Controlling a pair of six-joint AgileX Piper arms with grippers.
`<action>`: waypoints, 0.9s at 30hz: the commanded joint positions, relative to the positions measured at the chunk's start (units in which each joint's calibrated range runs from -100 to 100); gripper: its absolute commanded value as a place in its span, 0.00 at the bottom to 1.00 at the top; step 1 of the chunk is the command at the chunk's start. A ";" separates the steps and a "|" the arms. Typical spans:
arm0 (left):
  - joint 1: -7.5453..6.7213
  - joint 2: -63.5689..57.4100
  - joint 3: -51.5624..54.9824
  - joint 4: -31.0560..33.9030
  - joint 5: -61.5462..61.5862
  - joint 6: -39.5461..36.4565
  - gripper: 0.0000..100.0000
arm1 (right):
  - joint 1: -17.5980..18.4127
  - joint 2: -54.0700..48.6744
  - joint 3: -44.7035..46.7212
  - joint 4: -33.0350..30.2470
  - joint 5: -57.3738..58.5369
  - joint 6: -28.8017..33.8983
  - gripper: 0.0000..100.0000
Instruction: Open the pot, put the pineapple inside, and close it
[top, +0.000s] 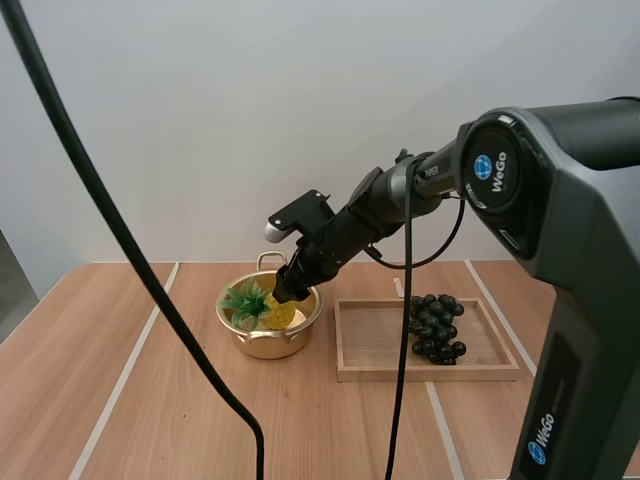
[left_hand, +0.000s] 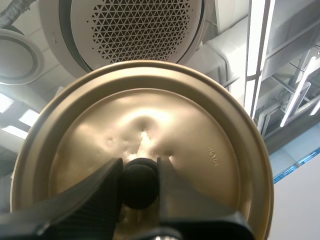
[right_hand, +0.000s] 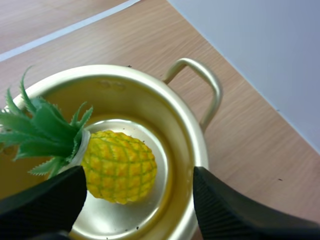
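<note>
**Left gripper (left_hand: 139, 169) clamped on the lid's knob, pineapple lying in the open pot**

Black fingers (left_hand: 90, 195) of the left gripper pinch the dark knob (left_hand: 140, 186) from both sides. Just beyond the knob spreads the gold lid (left_hand: 205, 145), its round face turned toward the gripper.

The right gripper (right_hand: 139, 176) stands wide with nothing between its fingers, hovering just over the rim of the pot (right_hand: 186, 131). Directly below it the pineapple (right_hand: 119, 167) lies on its side on the pot's floor, its green crown pointing to the gripper's left. Past the gripper, the pot's loop handle (right_hand: 206, 80) sticks out over the table (right_hand: 250, 145).

From the high view, a wooden tray (top: 372, 373) sits on the table to the right gripper's right, just beside the pot. A bunch of dark grapes (top: 435, 328) lies in the tray's right half.
</note>
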 joint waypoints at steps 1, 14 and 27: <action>-0.01 0.22 -0.41 0.02 -0.55 -0.21 0.00 | 0.00 -4.08 -0.42 -0.41 -1.40 0.22 1.00; -0.01 0.22 -0.41 0.02 -0.55 -0.30 0.00 | -0.64 -20.00 -0.42 -0.52 -26.02 0.30 1.00; -0.01 0.22 -0.41 0.02 -0.55 -0.30 0.00 | -6.38 -24.07 -1.98 11.58 -42.96 1.42 1.00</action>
